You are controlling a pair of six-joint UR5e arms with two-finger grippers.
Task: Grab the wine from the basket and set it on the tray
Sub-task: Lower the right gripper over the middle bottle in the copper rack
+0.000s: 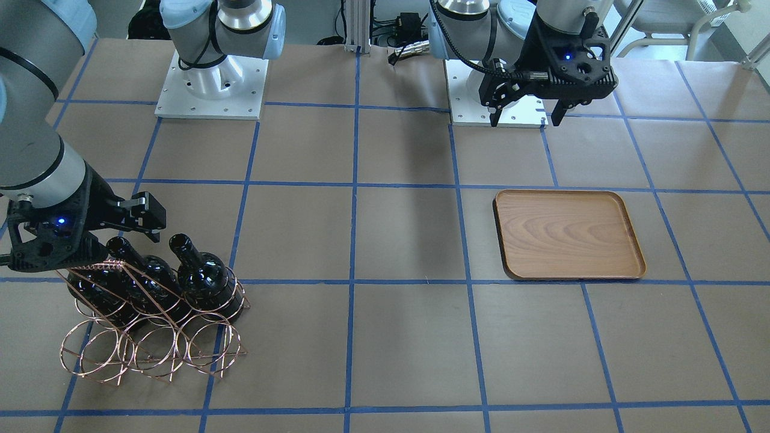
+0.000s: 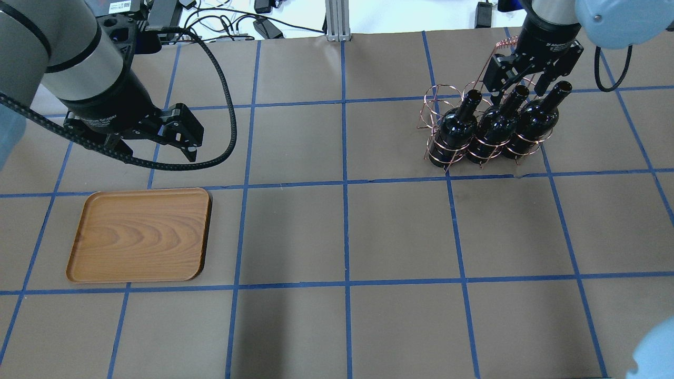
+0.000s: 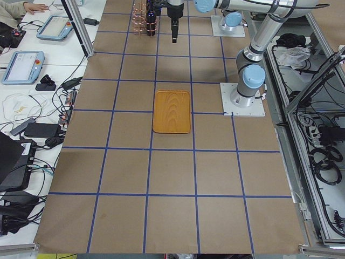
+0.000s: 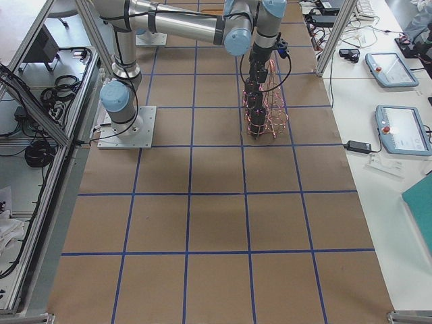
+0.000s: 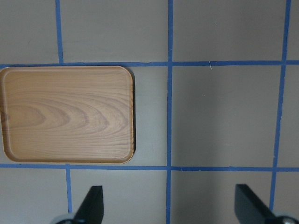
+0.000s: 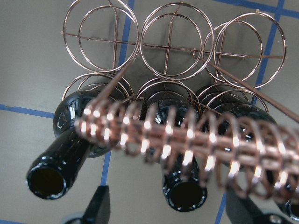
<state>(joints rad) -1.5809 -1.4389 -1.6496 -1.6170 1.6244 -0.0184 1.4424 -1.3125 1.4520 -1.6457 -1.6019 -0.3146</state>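
Wine point(image 2: 492, 131) for this pick looks to be the middle one of three dark bottles standing side by side in the basket point(image 1: 150, 337). It is on the right side of the surface point(image 2: 342, 237) and farther out from the robot's base than the tray. The bottles fill the near row of rings and the far row stands empty. They are packed shoulder to shoulder, so only the slim necks offer a place to grip. That, I judge, is why my right end effector point(image 6: 173, 210) has been brought in at neck height. In the right wrist view its fingers are apart, one on each side of the middle bottle's open mouth, and nothing is clamped yet. The coil-wrapped handle point(image 6: 187, 140) crosses that view close to the lens, in front of the necks, so I read it as very close to the tool. The danger I see is snagging it on the way up and dragging the whole wire rack along. I would want to close squarely under the lip and draw the bottle out along its own axis. The tray point(image 2: 139, 237) lies flat and bare on the left side, well apart from the basket, with open surface between them. My left end effector point(image 1: 526, 114) hangs above the surface just on the basket side of the tray, its fingers spread wide and holding nothing. I take it to be parked there so it can receive a bottle or stay clear of the set-down.
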